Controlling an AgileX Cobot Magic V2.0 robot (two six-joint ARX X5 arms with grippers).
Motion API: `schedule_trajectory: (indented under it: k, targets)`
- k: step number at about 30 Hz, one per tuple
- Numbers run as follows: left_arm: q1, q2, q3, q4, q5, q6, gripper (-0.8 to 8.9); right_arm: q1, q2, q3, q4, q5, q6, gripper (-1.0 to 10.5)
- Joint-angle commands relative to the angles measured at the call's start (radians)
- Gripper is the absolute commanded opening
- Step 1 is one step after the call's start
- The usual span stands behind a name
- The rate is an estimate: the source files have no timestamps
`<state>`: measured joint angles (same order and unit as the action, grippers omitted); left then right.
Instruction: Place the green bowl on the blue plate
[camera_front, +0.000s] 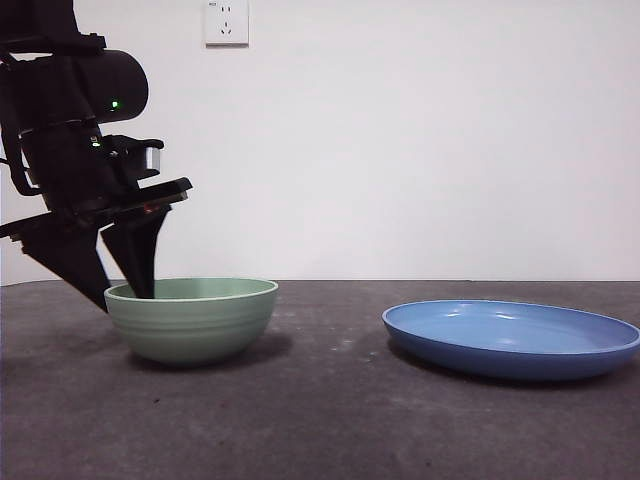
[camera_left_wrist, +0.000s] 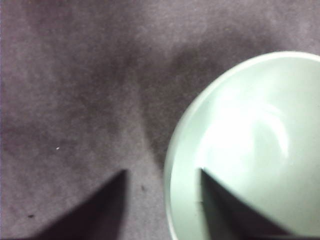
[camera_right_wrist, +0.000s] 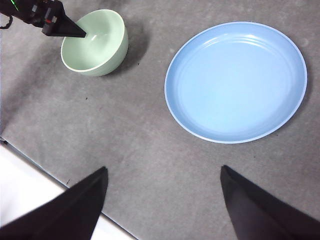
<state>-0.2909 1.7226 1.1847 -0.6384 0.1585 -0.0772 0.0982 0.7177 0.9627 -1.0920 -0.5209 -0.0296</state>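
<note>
The green bowl stands on the dark table at the left; it also shows in the left wrist view and the right wrist view. My left gripper is open and straddles the bowl's left rim, one jaw inside the bowl and one outside. The left arm also shows in the right wrist view. The blue plate lies flat to the right, apart from the bowl. My right gripper is open and empty, high above the table near its edge.
A white wall with a socket stands behind the table. The table's near edge with a white floor strip shows in the right wrist view. Bare grey tabletop lies between bowl and plate.
</note>
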Motion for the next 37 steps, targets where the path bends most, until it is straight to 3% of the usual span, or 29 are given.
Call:
schedule_trajectory:
  k: [1,11,19,27,37]
  targets:
    - [-0.004,0.013,0.023,0.005,-0.002,-0.016,0.46,0.004,0.006,0.021,0.008,-0.003,-0.004,3.6]
    - [-0.004,0.011,0.023,0.008,-0.002,-0.023,0.17,0.004,0.006,0.021,0.011,-0.002,-0.004,3.6]
    - [-0.024,-0.031,0.085,0.002,0.034,-0.075,0.18,0.004,0.006,0.021,0.014,-0.003,-0.004,3.6]
    - [-0.149,-0.062,0.235,0.01,0.052,-0.102,0.17,0.004,0.006,0.021,0.014,-0.002,-0.004,3.6]
    - [-0.319,0.002,0.288,0.183,0.043,-0.19,0.18,0.004,0.006,0.021,0.015,-0.002,0.003,3.6]
